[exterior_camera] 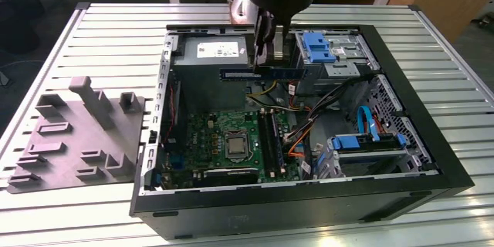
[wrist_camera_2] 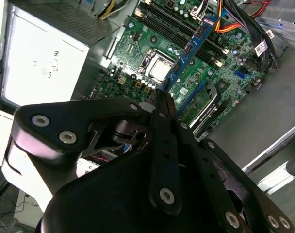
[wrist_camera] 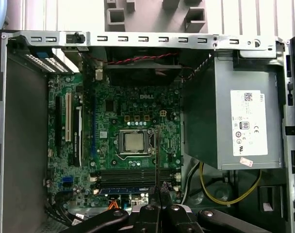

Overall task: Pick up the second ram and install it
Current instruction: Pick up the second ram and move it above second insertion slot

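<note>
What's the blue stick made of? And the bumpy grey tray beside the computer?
The second ram looks like circuit board, matte dark blue, with black chips along it. The grey tray looks like moulded plastic: dull, one colour, rounded raised shapes, though that's a guess.

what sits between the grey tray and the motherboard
The computer case's slotted metal wall stands between the grey tray and the motherboard, as seen in the first wrist view.

The gripper (exterior_camera: 271, 65) points straight down, clamped on the second ram (exterior_camera: 290, 73).
</note>
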### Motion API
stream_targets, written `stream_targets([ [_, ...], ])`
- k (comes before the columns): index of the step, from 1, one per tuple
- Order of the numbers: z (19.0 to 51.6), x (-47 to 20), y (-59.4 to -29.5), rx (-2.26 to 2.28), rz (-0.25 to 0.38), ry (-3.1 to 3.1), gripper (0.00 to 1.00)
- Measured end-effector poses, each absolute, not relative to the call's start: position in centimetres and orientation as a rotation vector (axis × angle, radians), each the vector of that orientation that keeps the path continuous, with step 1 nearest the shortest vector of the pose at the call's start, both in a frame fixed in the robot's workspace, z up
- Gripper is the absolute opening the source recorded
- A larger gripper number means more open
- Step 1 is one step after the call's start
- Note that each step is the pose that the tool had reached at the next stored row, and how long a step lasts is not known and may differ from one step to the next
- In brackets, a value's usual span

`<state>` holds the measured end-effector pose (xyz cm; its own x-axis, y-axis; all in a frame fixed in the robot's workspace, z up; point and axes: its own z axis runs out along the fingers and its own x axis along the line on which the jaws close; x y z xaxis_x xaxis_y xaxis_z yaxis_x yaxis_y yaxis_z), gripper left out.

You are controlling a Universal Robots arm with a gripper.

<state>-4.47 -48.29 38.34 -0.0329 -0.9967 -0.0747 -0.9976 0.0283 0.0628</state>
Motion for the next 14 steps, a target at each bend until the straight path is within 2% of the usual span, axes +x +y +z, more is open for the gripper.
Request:
stream_targets([
  [14,36.2,-4.5,-49.7,-2.177,0.153,2.245,0.11],
])
